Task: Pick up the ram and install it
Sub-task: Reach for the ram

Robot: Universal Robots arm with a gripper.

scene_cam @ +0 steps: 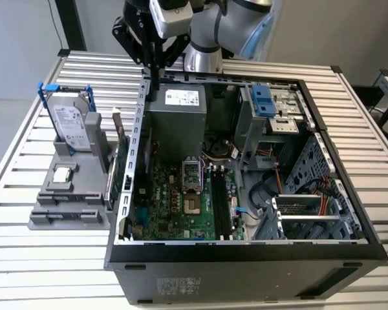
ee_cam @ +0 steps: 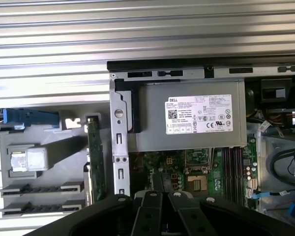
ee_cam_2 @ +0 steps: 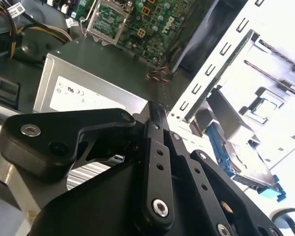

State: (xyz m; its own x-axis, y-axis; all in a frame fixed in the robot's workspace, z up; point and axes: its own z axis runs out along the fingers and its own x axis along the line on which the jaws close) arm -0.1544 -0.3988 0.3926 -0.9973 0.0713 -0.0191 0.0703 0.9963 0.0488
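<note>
My gripper (scene_cam: pixel 154 82) hangs above the back corner of the open computer case (scene_cam: pixel 258 248), on the exterior view's left side, over the grey power supply (scene_cam: pixel 178 119). Its black fingers (ee_cam_2: pixel 156 112) are pressed together with nothing between them, and they meet the same way in the first wrist view (ee_cam: pixel 158 189). The black memory slots (scene_cam: pixel 220 200) lie on the green motherboard (scene_cam: pixel 174 206) beside the processor socket, also seen in the first wrist view (ee_cam: pixel 231 164). The ram is hidden.
A grey holder (scene_cam: pixel 68 206) stands on the slatted table at the exterior view's left. It carries a silver hard drive (scene_cam: pixel 71 123) with blue clips. A green expansion card (scene_cam: pixel 121 168) with a metal bracket stands between holder and case wall. Cables and drive cages fill the case's right half.
</note>
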